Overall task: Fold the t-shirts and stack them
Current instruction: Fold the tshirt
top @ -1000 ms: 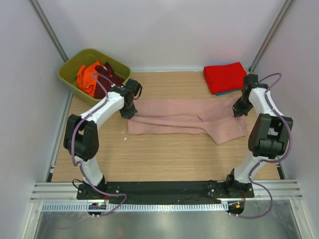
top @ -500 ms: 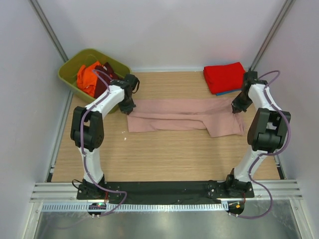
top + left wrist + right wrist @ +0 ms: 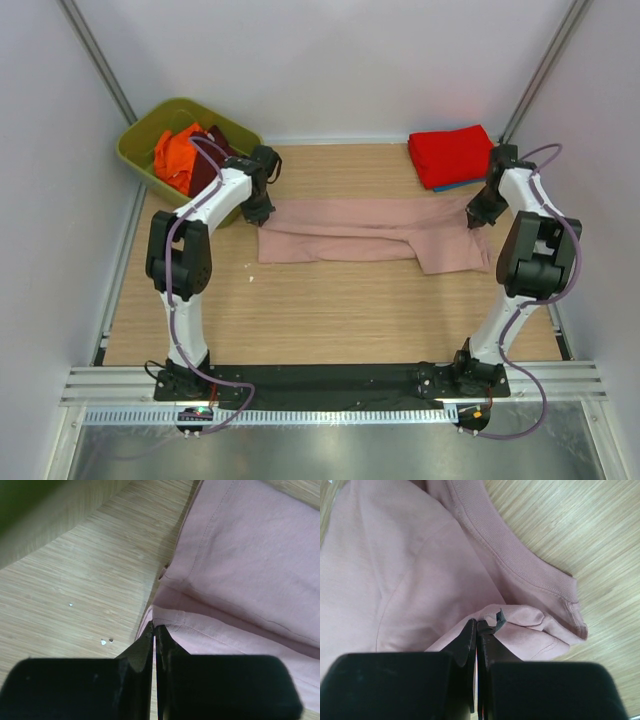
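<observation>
From above, the dusty-pink cotton t-shirt [image 3: 360,230] lies flat across the middle of the pale wood-grain table [image 3: 330,310], folded lengthwise into a long band with one looser flap dropping toward the near edge at its right end. The left gripper [image 3: 262,218] sits at the band's left end and the right gripper [image 3: 476,222] at its right end. At the far right corner a neatly folded red cloth t-shirt [image 3: 452,155] rests on a blue t-shirt [image 3: 452,186] of which only a thin edge shows. At the far left, an olive-green plastic bin [image 3: 145,130] holds a crumpled orange t-shirt [image 3: 175,155] and a maroon t-shirt [image 3: 208,160].

Left wrist view: the black jaws are pressed together on the pink shirt's stitched hem – soft layered edges run away to the right, and a few pale specks [image 3: 103,641] lie on the wood beside it.

Right wrist view: the jaws are clamped on a small puckered fold of the pink cloth, just beside the ribbed neckband [image 3: 505,545], which curves over the bare wood
</observation>
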You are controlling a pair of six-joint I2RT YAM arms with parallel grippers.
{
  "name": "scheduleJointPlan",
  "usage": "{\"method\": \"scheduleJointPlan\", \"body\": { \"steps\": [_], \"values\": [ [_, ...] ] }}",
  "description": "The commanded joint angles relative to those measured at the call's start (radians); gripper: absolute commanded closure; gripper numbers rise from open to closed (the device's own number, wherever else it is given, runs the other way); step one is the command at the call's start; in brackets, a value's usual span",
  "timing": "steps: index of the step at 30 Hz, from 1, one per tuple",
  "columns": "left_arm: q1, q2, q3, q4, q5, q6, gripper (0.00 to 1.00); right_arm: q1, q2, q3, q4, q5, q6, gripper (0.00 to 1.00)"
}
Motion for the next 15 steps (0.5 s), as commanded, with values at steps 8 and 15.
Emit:
{"method": "scheduleJointPlan", "body": {
  "steps": [8, 15],
  "values": [
    [0.006, 0.047, 0.049, -0.076, -0.012, 0.011, 0.61, -0.008, 0.046, 0.078, 0.058, -0.029, 0.013, 0.80],
    [-0.012, -0.085, 0.028, -0.096, -0.045, 0.040, 0.44, -0.011, 0.026, 0.193, -0.069, 0.059, -0.021, 0.38]
  ]
}}
